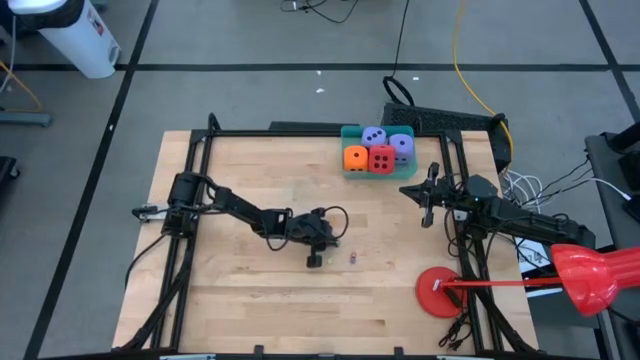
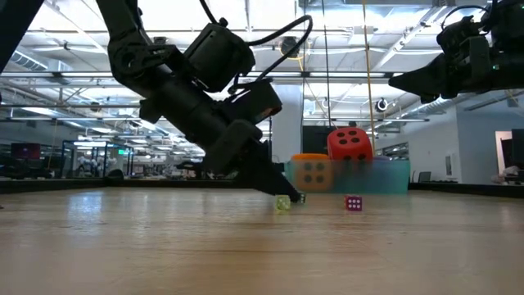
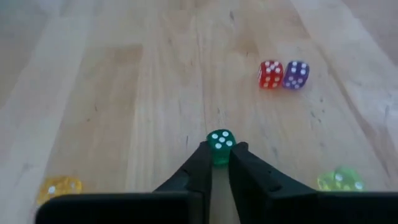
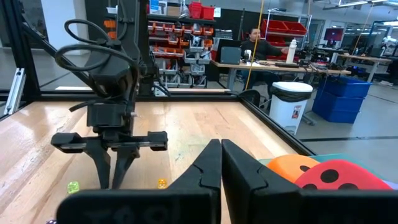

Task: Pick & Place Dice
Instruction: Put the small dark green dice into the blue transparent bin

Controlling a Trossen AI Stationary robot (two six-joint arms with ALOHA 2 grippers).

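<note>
Wooden worktop (image 1: pixel 250 280) before you | teal bin (image 1: pixel 352 170) at far edge holds your four big dice (image 1: pixel 380 150) | left claw (image 3: pixel 220 163) clamped on small green die (image 3: pixel 220 140) mid-worktop | right claw (image 4: pixel 222 163) together, raised beside bin | red and purple small dice (image 3: pixel 283 74) lie touching nearby

high: overhead, down | low: table-level | wrists: forward, close | shared: table (image 1: pixel 250 290)

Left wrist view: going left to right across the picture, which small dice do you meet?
Yellow die → green die between the left gripper fingers → red die → purple die → yellow-green die.
</note>
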